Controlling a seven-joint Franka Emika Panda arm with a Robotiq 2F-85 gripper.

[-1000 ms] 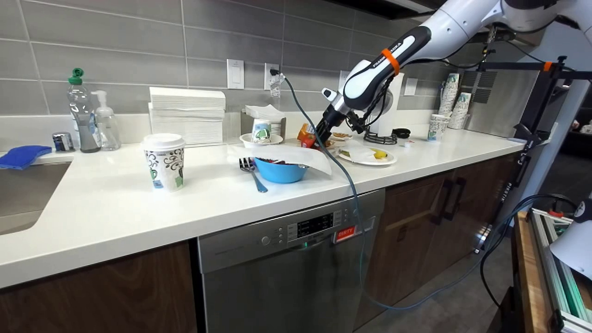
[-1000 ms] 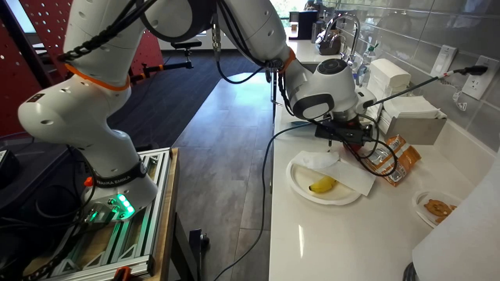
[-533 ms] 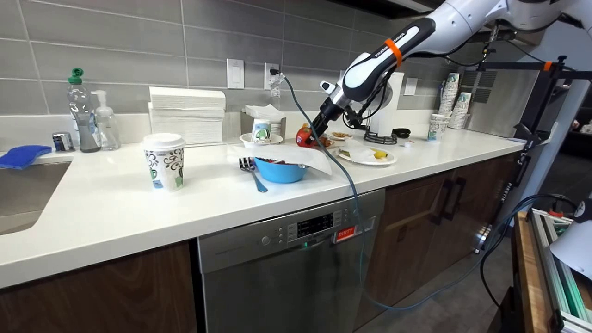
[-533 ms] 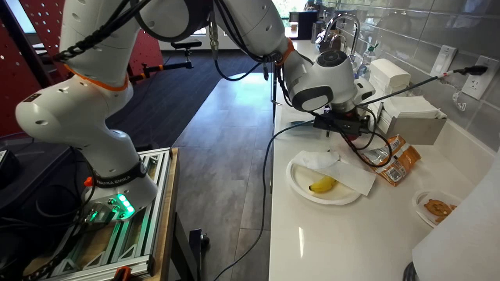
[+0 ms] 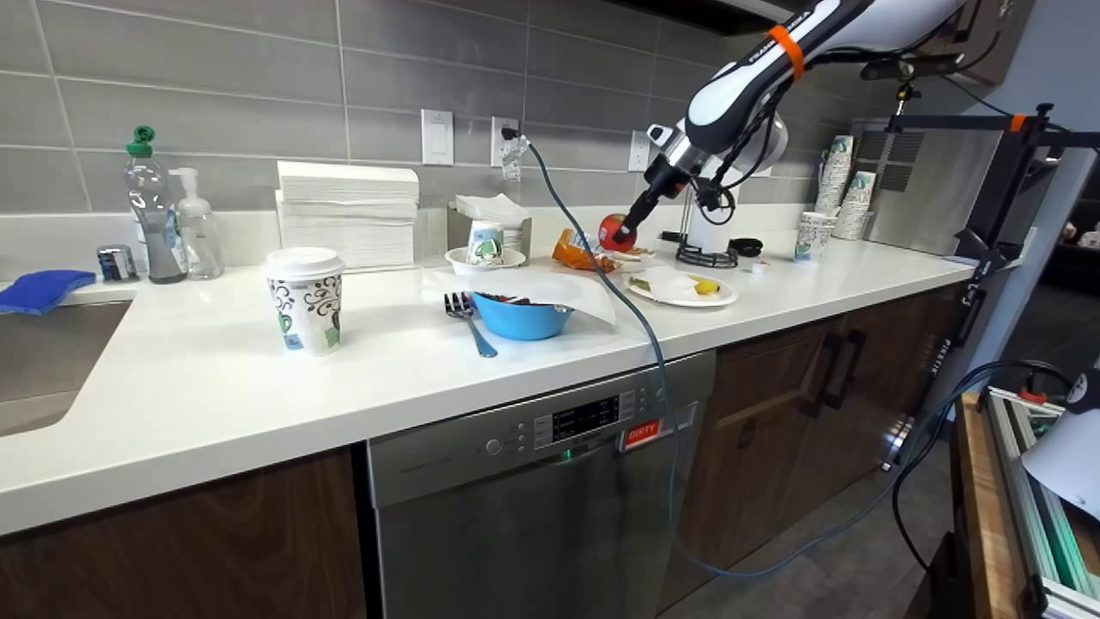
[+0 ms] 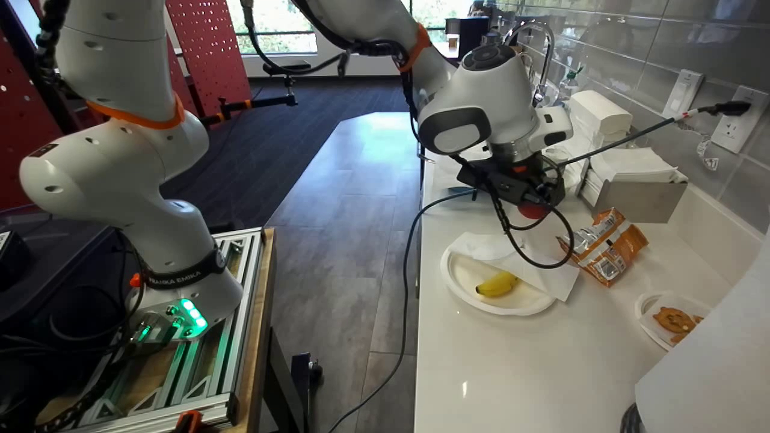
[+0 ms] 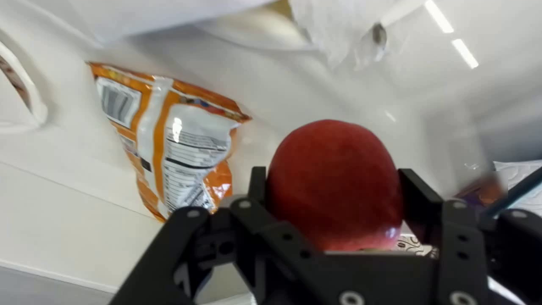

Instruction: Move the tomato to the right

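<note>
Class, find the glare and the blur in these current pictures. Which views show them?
Wrist view: pale glints on the snack bag and tomato, blurred background toward the right edge; in an exterior view, bright windows and small glare spots on the counter.

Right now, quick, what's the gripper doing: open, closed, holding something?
Gripper: closed, holding the tomato between its fingers.

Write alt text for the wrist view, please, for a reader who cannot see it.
The gripper holds a red tomato between its black fingers. To the left, an orange and white bag lies on a white counter, and part of a white dish shows at the left edge.
</note>
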